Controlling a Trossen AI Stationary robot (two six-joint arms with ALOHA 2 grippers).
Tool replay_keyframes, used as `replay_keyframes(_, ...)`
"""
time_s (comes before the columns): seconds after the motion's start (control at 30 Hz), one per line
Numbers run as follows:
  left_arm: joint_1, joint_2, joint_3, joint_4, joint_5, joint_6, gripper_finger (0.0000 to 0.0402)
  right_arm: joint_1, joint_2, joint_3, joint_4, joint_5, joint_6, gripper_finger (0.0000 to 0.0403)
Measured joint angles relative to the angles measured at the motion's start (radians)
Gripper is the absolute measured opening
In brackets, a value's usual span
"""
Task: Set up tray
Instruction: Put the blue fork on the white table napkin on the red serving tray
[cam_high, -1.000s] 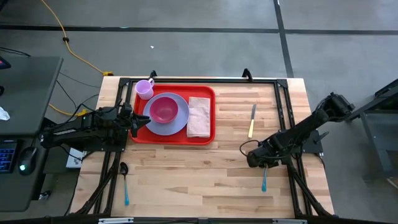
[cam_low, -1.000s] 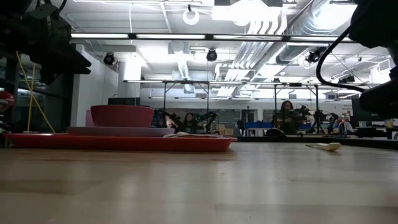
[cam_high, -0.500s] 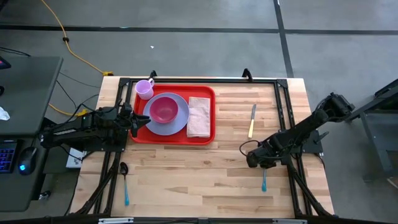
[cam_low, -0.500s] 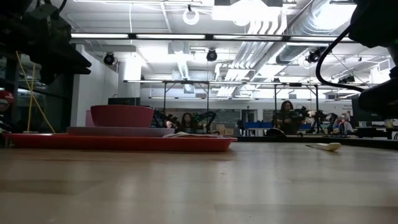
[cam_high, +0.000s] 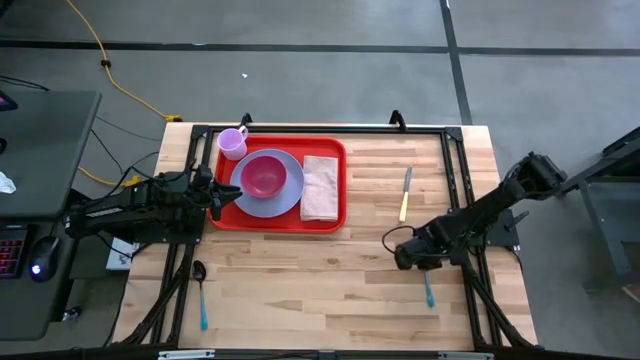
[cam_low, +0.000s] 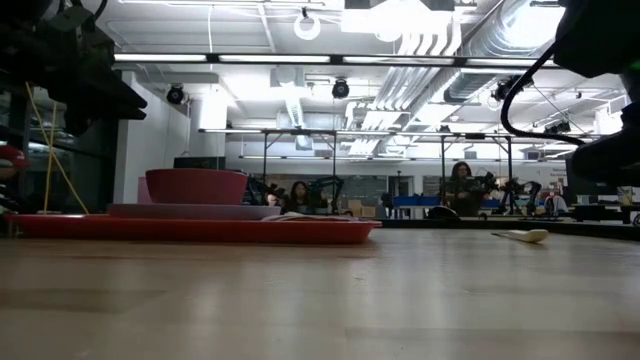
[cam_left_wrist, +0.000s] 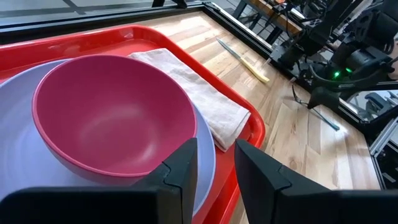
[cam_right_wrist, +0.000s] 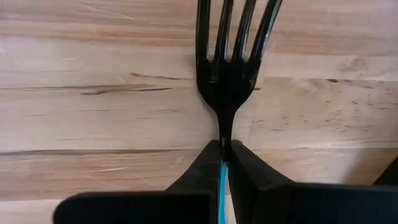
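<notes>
The red tray (cam_high: 277, 184) sits at the far left of the worktop (cam_high: 330, 270), already carrying a lavender plate (cam_high: 283, 200), a pink bowl (cam_high: 264, 175), a folded napkin (cam_high: 321, 187) and a small lavender cup (cam_high: 232, 142).

You should expect the tray to be stiff, light plastic with a slick surface, but loaded it will want to tip. Its raised rim is your only real purchase, and the near-left edge is closest to the left gripper (cam_high: 212, 194). That gripper hovers at the tray's left edge beside the plate, jaws part open and holding nothing.

Over on the right, near side, the right gripper (cam_high: 403, 254) has clamped its jaws on the thin neck of a black fork (cam_right_wrist: 233, 43) with a blue handle (cam_high: 428, 290). The fork looks light and rigid, and the slim shaft could pivot in the grip.

Compared with 1 second ago, the right jaws have gone from spread to clenched on the fork, and the blue handle has shifted slightly. The left arm, tray and its load have not moved. A knife (cam_high: 405, 194) and a spoon (cam_high: 200, 291) lie untouched on the worktop.
</notes>
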Motion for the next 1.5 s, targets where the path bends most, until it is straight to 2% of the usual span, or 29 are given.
replay_keyframes(0.17, 0.000, 0.000, 0.000, 0.000, 0.000, 0.000, 0.0138, -0.002, 0.000, 0.039, -0.006, 0.048, -0.015, 0.0001)
replay_keyframes(0.77, 0.000, 0.000, 0.000, 0.000, 0.000, 0.000, 0.0138, -0.012, -0.002, 0.219, -0.089, 0.035, -0.037, 0.0000)
replay_keyframes(1.27, 0.000, 0.000, 0.000, 0.000, 0.001, 0.020, 0.0138, -0.181, -0.003, 0.291, -0.084, 0.152, -0.238, 0.0000)
replay_keyframes(1.5, 0.000, 0.000, 0.000, 0.019, 0.002, 0.090, 0.0138, -0.262, -0.003, 0.316, -0.075, 0.184, -0.337, 0.0000)
